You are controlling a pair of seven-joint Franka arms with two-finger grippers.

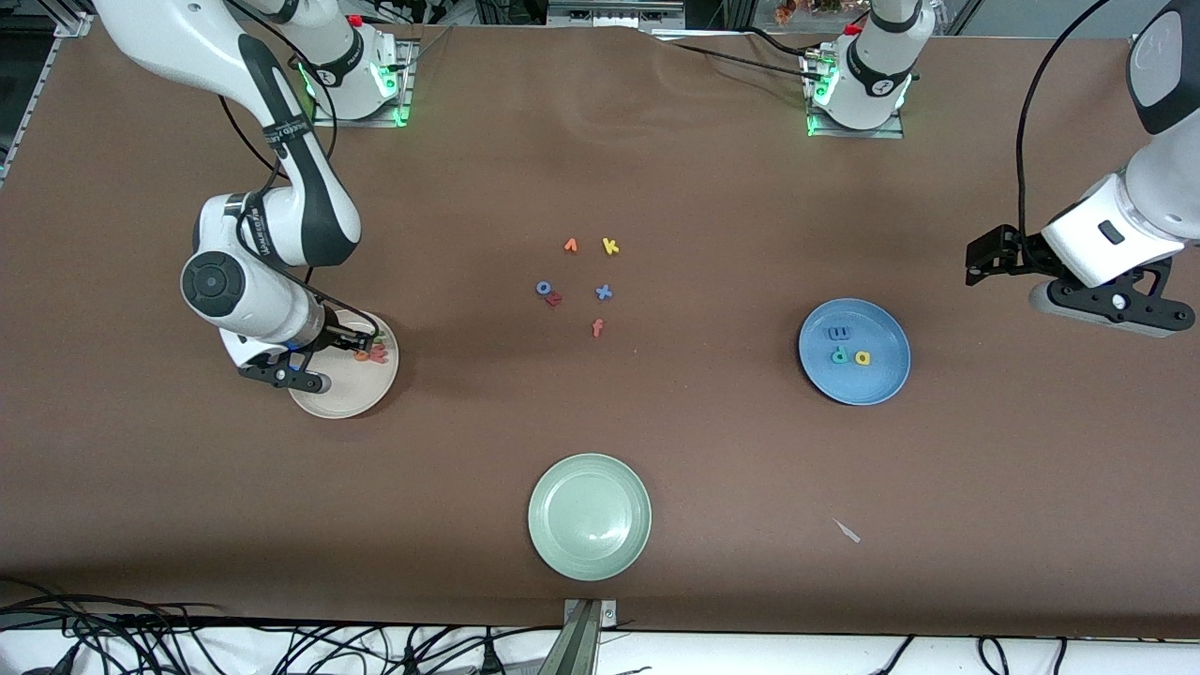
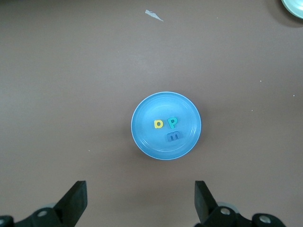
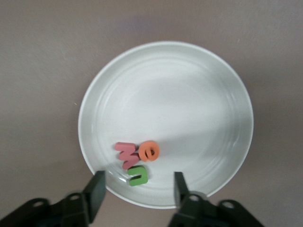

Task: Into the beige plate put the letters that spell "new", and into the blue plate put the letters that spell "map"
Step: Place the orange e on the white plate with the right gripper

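Foam letters lie in two smooth round plates.

The right gripper (image 3: 136,189) hangs just over the beige plate (image 3: 189,104), fingers spread, holding nothing; the green n (image 3: 138,175), orange e (image 3: 150,151) and pinkish-red w (image 3: 125,155) lie bunched on it. The left gripper (image 2: 140,201) waits up high, toward the left arm's end from the blue plate (image 2: 144,137), fingers wide apart; the blue m (image 2: 173,137), teal p (image 2: 173,123) and yellow a (image 2: 158,124) lie in that plate.
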